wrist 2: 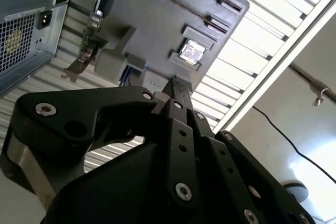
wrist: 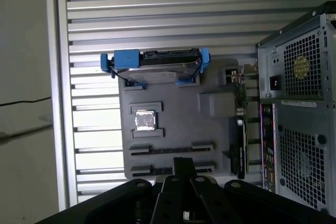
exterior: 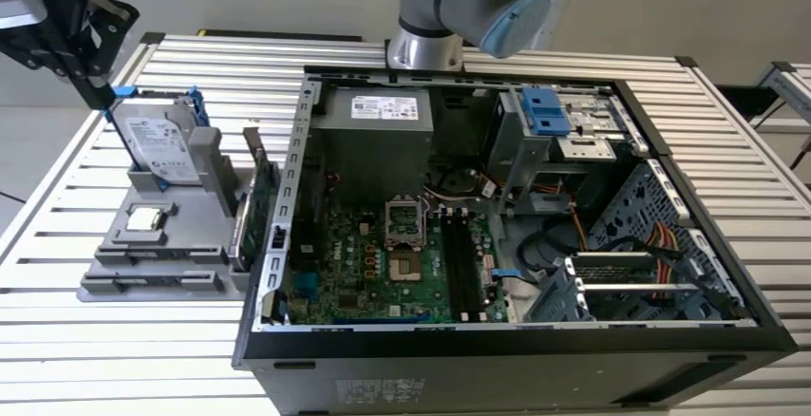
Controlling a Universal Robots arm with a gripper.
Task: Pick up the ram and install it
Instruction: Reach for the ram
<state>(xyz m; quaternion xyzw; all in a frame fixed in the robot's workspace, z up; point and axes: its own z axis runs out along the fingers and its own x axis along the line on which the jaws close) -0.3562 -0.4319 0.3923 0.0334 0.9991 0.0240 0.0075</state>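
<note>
Slatted metal table (exterior: pixel 140 368) carries an open black computer case (exterior: pixel 507 378) laid on its side, so its board (exterior: pixel 355 264) faces up. Beside it, toward the table's edge at the exterior view's left, a grey parts tray (exterior: pixel 152 278) offers components for grasping. Above hangs the black gripper (wrist 2: pixel 176 86), jaws pressed together, seemingly empty. Where the ram sits I cannot tell; the tray's long slots (wrist: pixel 170 148) look bare.

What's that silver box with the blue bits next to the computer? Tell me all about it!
It is a hard drive: a flat silver box with a white label, in a blue plastic frame. It stands on edge in the gray holder on the slatted table, at the exterior view's left of the computer. Only the holder touches it.
</note>
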